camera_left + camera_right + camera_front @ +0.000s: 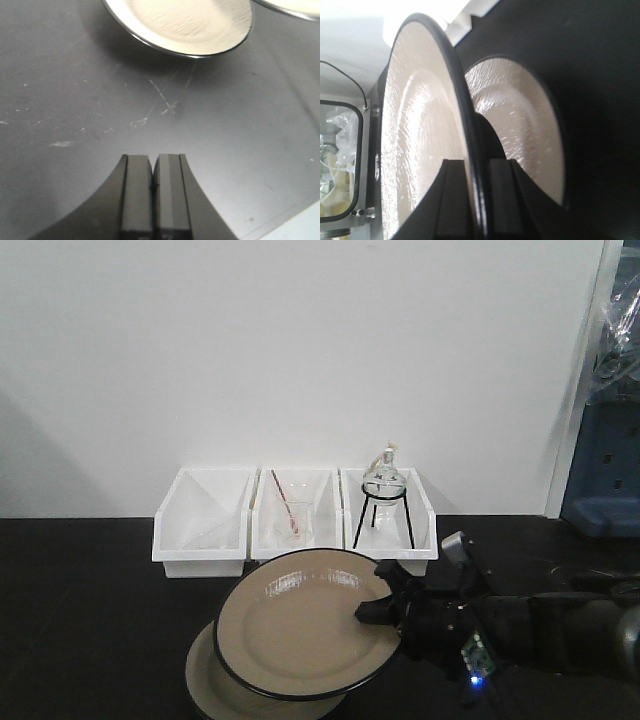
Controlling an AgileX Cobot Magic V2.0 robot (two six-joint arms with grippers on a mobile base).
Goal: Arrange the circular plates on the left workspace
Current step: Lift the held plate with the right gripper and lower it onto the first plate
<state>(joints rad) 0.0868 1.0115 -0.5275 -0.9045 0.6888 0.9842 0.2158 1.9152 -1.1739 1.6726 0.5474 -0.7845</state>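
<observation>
My right gripper (pixel 375 608) is shut on the right rim of a beige plate (pixel 300 625) with a dark edge and holds it tilted above the black countertop (pixel 90 620). A second matching plate (pixel 215 688) lies flat on the counter below it, mostly covered. In the right wrist view my right gripper (pixel 476 167) pinches the held plate's rim (pixel 427 150), and the lower plate (pixel 520 135) shows behind. My left gripper (pixel 152 167) is shut and empty over bare countertop (pixel 75 90), with the lower plate's edge (pixel 190 20) ahead of it.
Three white bins (pixel 205 515) stand in a row at the wall. The middle one holds a glass beaker (pixel 292 515). The right one holds a flask on a black tripod (pixel 385 490). A blue cabinet (pixel 605 470) stands at far right.
</observation>
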